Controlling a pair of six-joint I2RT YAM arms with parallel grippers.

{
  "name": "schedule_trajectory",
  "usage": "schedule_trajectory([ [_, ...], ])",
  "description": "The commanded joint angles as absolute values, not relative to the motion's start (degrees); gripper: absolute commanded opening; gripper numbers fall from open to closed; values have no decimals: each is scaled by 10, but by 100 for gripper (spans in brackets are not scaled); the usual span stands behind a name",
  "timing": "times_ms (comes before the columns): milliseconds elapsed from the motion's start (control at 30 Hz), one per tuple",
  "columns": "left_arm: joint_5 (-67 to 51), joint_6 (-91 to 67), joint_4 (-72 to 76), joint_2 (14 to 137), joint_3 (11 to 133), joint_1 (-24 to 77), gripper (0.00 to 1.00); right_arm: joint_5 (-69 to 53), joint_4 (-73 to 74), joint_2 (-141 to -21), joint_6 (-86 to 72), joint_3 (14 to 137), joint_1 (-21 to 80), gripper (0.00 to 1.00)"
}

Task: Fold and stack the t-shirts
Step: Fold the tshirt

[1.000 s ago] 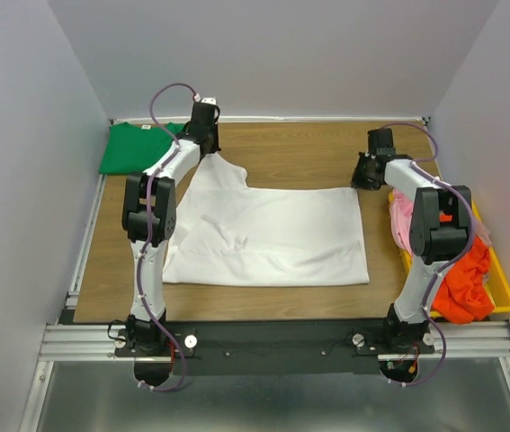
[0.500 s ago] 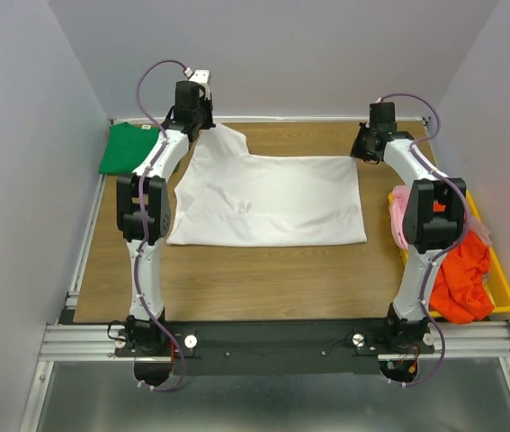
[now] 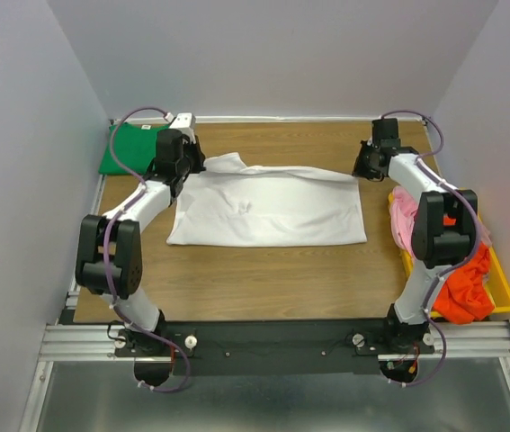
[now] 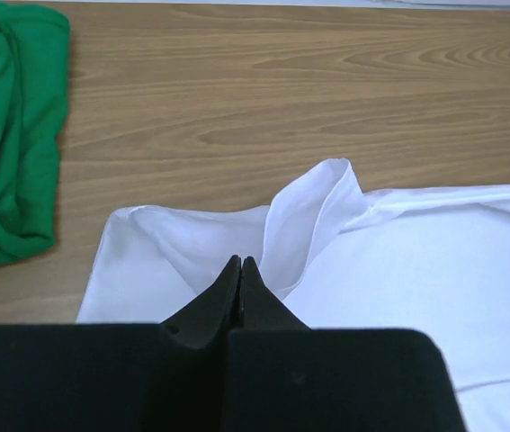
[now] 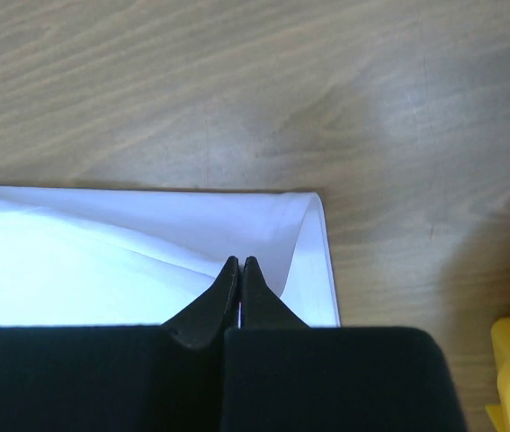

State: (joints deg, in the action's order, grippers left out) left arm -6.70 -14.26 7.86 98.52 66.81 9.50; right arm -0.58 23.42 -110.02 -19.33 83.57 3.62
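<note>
A white t-shirt [image 3: 272, 211] lies spread across the middle of the wooden table, its far edge lifted at both corners. My left gripper [image 3: 188, 162] is shut on the far left corner, where a fold of white cloth [image 4: 313, 211] rises around the tips of the left gripper [image 4: 240, 261]. At the far right corner my right gripper [image 3: 363, 166] is shut on the hem, and the cloth [image 5: 102, 243] curls up beside its tips [image 5: 239, 262]. A folded green t-shirt [image 3: 129, 148] rests in the far left corner, left of the left gripper.
A yellow bin [image 3: 504, 292] sits at the right table edge, holding a pink t-shirt [image 3: 403, 211] and an orange-red t-shirt [image 3: 466, 283]. Grey walls enclose the table on three sides. Bare wood [image 3: 263, 279] lies between the white shirt and the arm bases.
Both grippers dragged the white t-shirt toward the far side, so its near edge moved away from the arm bases. They then came slightly back, and the left arm's elbow swung out to the left.
</note>
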Motion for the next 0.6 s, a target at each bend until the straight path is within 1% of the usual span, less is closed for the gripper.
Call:
schedule_trajectory([
  [0,-56,-175,143,902,594,101,0,-8,222,-1055,-188,791,33,0],
  [167,-43,-199,158,829,517,105,0,-8,203,-1012,-197,747,33,0],
  [567,-11,-228,181,738,376,120,0,-3,173,-973,-200,665,33,0],
])
